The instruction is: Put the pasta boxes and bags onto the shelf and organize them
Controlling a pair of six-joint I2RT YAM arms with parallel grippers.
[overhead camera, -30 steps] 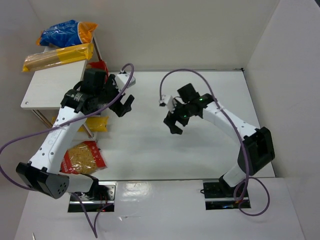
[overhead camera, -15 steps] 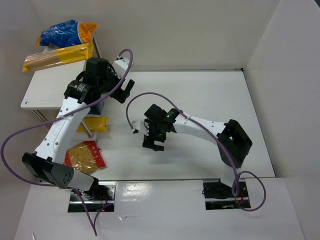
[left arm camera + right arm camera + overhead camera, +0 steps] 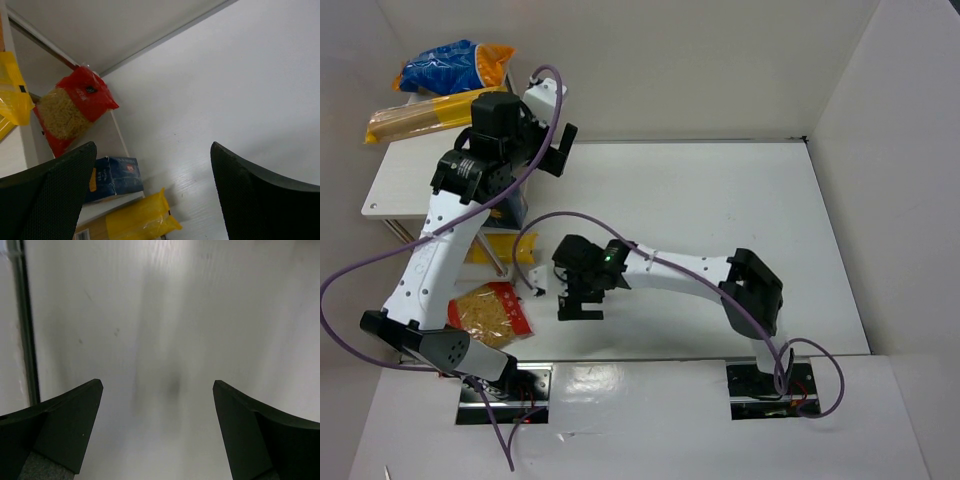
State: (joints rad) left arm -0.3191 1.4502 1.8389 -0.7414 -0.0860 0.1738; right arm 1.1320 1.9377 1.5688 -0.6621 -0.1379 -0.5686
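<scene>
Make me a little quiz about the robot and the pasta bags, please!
1. True or false: the right gripper holds a bag.
2. Which lies on top of the shelf? A) blue-and-orange bag B) a cup C) a spoon
3. Fill in: the long bag next to it is mostly ____.

Key: 1 false, it is open and has nothing in it; 2 A; 3 yellow.

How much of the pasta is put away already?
Two bags lie on top of the shelf: the blue-and-orange bag and the long yellow spaghetti bag; a red pasta bag and a dark blue box are on its lower level. Nothing is in hand: the left gripper and right gripper are open and empty. Left to do: the red-label bag on the table, maybe the yellow pack by the shelf's legs.
</scene>
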